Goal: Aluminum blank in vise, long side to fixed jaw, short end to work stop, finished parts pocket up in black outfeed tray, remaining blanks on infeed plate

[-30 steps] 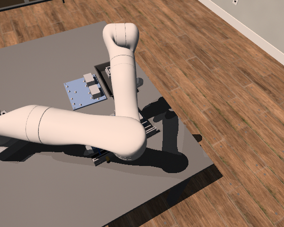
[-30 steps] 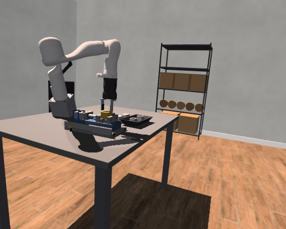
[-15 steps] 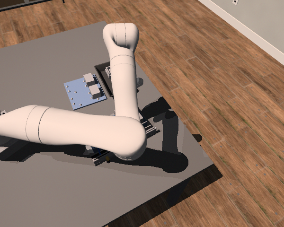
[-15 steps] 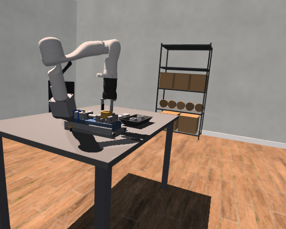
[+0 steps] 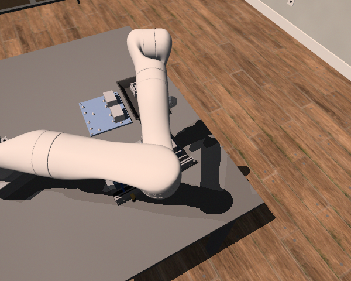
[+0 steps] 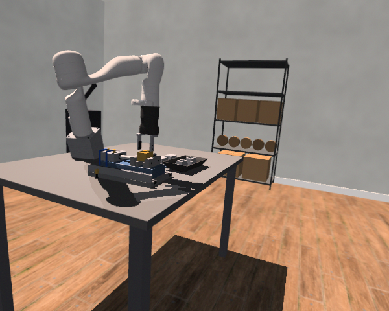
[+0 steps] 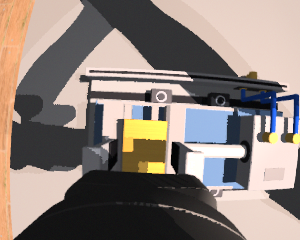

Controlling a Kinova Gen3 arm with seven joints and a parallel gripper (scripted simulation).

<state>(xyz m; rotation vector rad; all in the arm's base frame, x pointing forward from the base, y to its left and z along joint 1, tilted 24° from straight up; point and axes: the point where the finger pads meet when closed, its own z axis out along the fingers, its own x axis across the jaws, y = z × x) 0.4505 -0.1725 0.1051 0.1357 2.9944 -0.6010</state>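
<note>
I see my hand [image 6: 145,144] spread wide and empty, hanging just above the yellow brass blank [image 6: 144,155] that sits in the vise [image 6: 131,167] near the surface's [image 6: 47,177] right edge.

A gray table [image 6: 63,187] on dark legs stands on a wood floor [image 6: 321,241]. Directly on it rest the robot's base [image 6: 83,145], a vise [image 5: 186,157] near the right edge, a blue pinned plate [image 5: 93,120] and, just beside that, a black tray [image 6: 185,165]
</note>
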